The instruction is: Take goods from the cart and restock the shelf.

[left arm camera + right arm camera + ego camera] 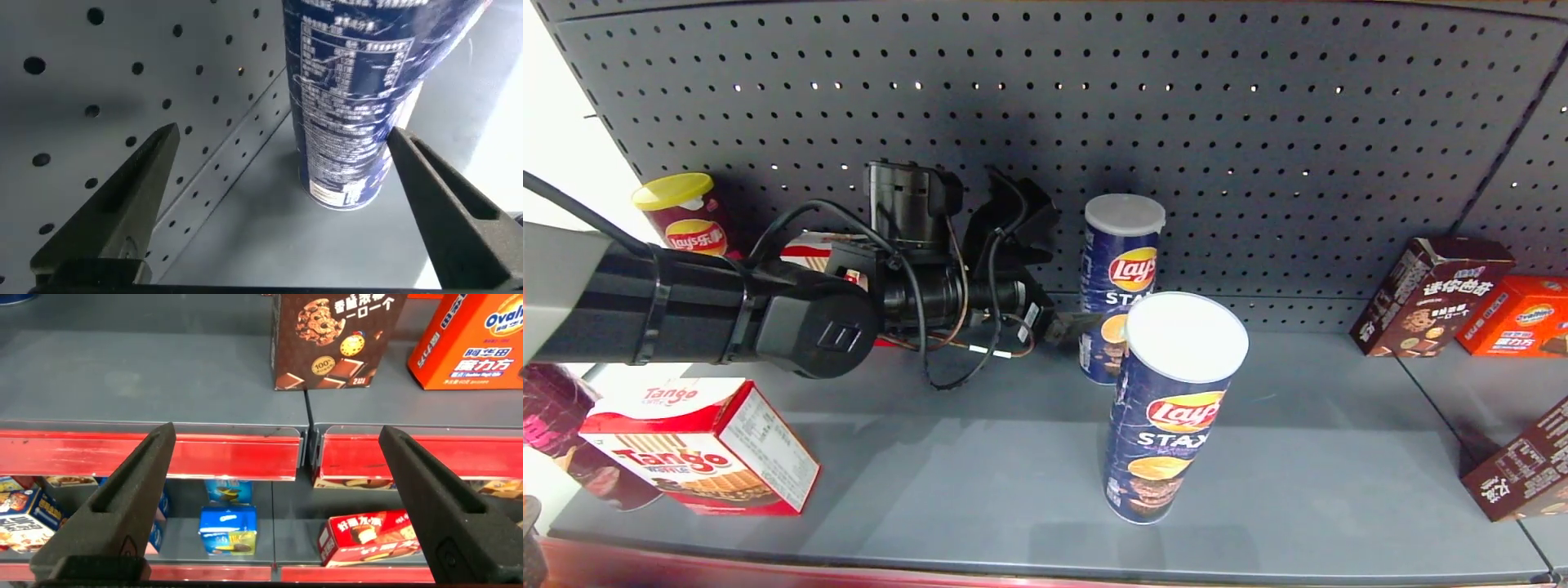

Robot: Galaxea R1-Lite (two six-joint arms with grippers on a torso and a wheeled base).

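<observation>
The grey pegboard (1258, 122) is seen across the back, and the grey shelf (980, 457) is spread out below it. The left arm (686, 314) is stretched in from the left, low over the shelf, close to the pegboard.

Two tall blue cans are stood upright mid-shelf. The front can (1172, 408) is planted near the shelf's front edge. The rear can (1123, 286) is set just behind it, close to the pegboard. The two are seen overlapping, and whether they touch cannot be told.

At front left a red-and-white wafer box (707, 453) is laid flat. A brown box (1429, 294) is propped at the pegboard on the right, with an orange box (1515, 314) beside it. Another brown box (1523, 474) is found at the right edge, nearer the front. A red can (686, 214) with a yellow lid is tucked into the back left corner.

Now the left gripper (283, 137): its jaws are spread wide and nothing is held. The rear can is framed just ahead of the fingertips, one finger (1068, 325) right at its side. Contact cannot be made out.

The right gripper (278, 433) is also opened wide and nothing is gripped. It is held out in front of the shelf's red edge strip (229, 453). A blue pack (229, 527) and a red pack (368, 535) are seen on the level below.
</observation>
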